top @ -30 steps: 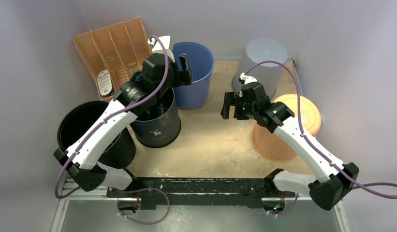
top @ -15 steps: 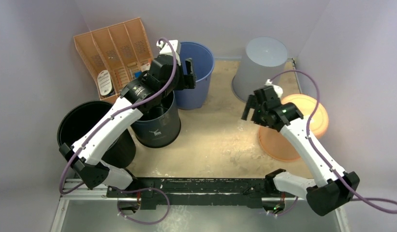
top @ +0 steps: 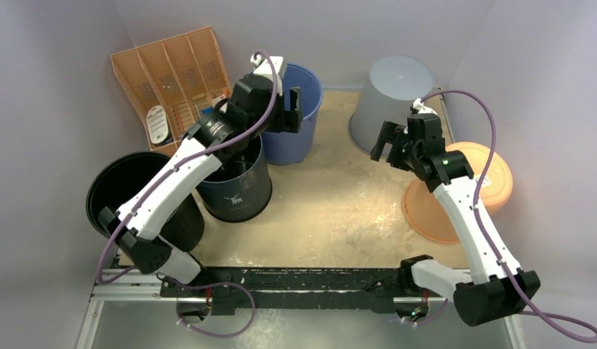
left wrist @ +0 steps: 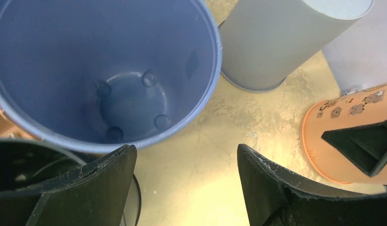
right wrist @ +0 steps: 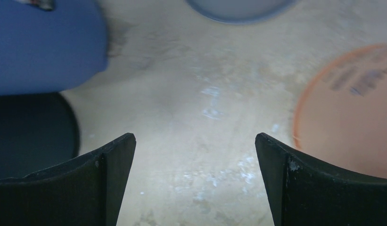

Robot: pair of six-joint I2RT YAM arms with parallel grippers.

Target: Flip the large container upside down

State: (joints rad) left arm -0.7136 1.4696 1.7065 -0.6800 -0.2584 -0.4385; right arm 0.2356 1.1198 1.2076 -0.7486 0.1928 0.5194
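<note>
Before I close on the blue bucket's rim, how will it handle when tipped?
Probably light: the blue bucket is empty, its bare floor showing. The thin plastic rim may flex slightly under the jaws. It is tall and tapers to a narrower base, so it should tip easily, then might roll on its round side toward the grey bin.

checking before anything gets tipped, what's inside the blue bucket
Nothing loose: the left wrist view shows the blue bucket holding only its bare floor with four round bumps. The near inner wall is hidden below its own rim.
</note>
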